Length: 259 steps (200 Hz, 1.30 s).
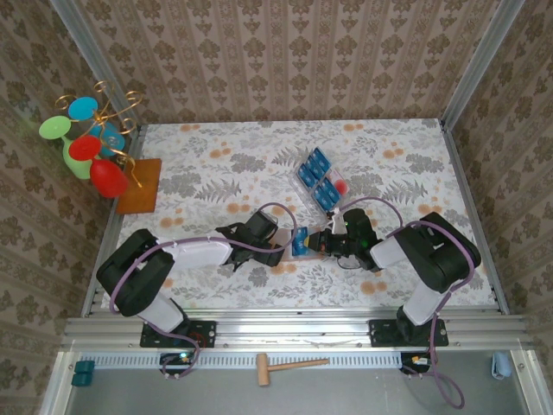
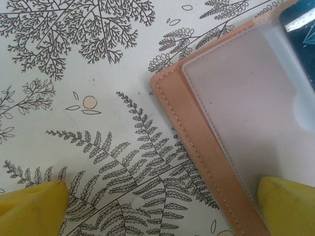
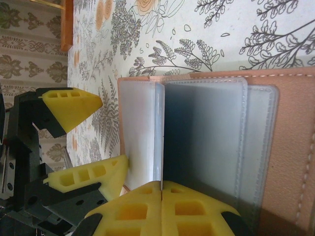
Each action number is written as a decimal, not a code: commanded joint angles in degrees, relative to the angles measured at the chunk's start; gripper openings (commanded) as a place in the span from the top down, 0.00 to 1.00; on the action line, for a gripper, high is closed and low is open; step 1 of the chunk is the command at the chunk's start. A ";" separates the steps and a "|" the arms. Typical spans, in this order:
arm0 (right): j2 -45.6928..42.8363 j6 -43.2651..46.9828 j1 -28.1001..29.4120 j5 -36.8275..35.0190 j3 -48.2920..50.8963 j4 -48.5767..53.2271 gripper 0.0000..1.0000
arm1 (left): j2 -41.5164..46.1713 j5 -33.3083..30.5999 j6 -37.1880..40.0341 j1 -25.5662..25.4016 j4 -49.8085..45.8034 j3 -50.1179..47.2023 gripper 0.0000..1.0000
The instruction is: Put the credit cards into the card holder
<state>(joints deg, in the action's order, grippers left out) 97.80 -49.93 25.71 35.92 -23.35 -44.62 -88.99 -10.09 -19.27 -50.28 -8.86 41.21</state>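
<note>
One blue credit card (image 1: 300,240) sits near the middle of the table, over the middle of the card holder (image 2: 194,147) and right at the tip of the right gripper (image 3: 161,189). In the left wrist view, part of the card looks tucked under a frosted edge of the holder's clear sleeves. The holder lies open and flat on the flowered tablecloth (image 1: 216,156), sleeves up, with its tan stitched border around them. The right gripper's yellow fingers are pressed together, and a thin pale sheet seen edge-on rises from the seam between them. It appears to be that card, clamped, though the right wrist view alone cannot tell it from a sleeve leaf. The sleeve beside it looks dark grey. The left gripper (image 2: 161,186) points down at the holder's left end with its jaws wide apart and nothing between them. One fingertip is over a sleeve, the other over bare cloth; whether either touches, I cannot tell. Farther back and to the right lies a clear tray (image 1: 300,175) holding more blue cards (image 1: 316,162), with a red dot (image 1: 342,185) at its edge. At the back left, a brown mat (image 1: 141,186) carries a wire stand of coloured glasses (image 1: 86,143). A wooden mallet (image 1: 289,367) lies on the ledge in front of the arm bases.
</note>
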 commanded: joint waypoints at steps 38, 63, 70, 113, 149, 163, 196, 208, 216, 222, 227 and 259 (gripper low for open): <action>2.47 -1.21 1.09 0.81 0.49 -2.61 1.00 | -0.18 -1.34 -0.03 -0.43 -1.68 -1.40 0.00; 2.78 -1.30 1.43 0.72 0.33 -2.75 1.00 | -0.22 -1.26 -0.06 -0.45 -1.72 -1.49 0.00; 2.82 -1.27 1.40 0.64 0.32 -2.82 1.00 | -0.16 -1.29 -0.01 -0.43 -1.72 -1.48 0.00; 3.12 -1.22 1.53 0.57 0.72 -3.10 1.00 | -0.20 -1.25 -0.05 -0.43 -1.66 -1.49 0.00; 3.05 -1.06 1.53 0.38 1.45 -3.37 1.00 | -0.20 -1.23 0.02 -0.44 -1.68 -1.40 0.00; 2.87 -1.04 1.53 0.21 1.70 -3.37 1.00 | -0.13 -1.25 0.02 -0.50 -1.77 -1.40 0.00; 2.84 -0.96 1.53 0.07 2.17 -3.54 1.00 | -0.11 -1.22 -0.05 -0.43 -1.76 -1.48 0.00; 2.81 -0.92 1.44 0.05 2.30 -3.54 1.00 | -0.06 -1.18 -0.05 -0.48 -1.71 -1.44 0.00; 2.67 -0.95 1.44 -0.06 2.32 -3.46 1.00 | -0.11 -1.12 -0.06 -0.43 -1.75 -1.49 0.00; 2.73 -0.93 1.44 -0.06 2.27 -3.46 1.00 | -0.11 -1.21 -0.07 -0.43 -1.77 -1.48 0.00; 2.81 -0.93 1.44 -0.06 2.26 -3.43 1.00 | -0.16 -1.22 -0.06 -0.43 -1.69 -1.55 0.00; 3.38 -0.96 1.45 0.28 1.75 -3.54 1.00 | -0.07 -1.25 0.08 -0.47 -1.74 -1.44 0.00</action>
<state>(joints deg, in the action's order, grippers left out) 99.50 -51.22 26.70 36.27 -22.06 -48.97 -88.97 -10.11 -19.27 -50.28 -8.86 41.21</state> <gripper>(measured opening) 0.040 0.999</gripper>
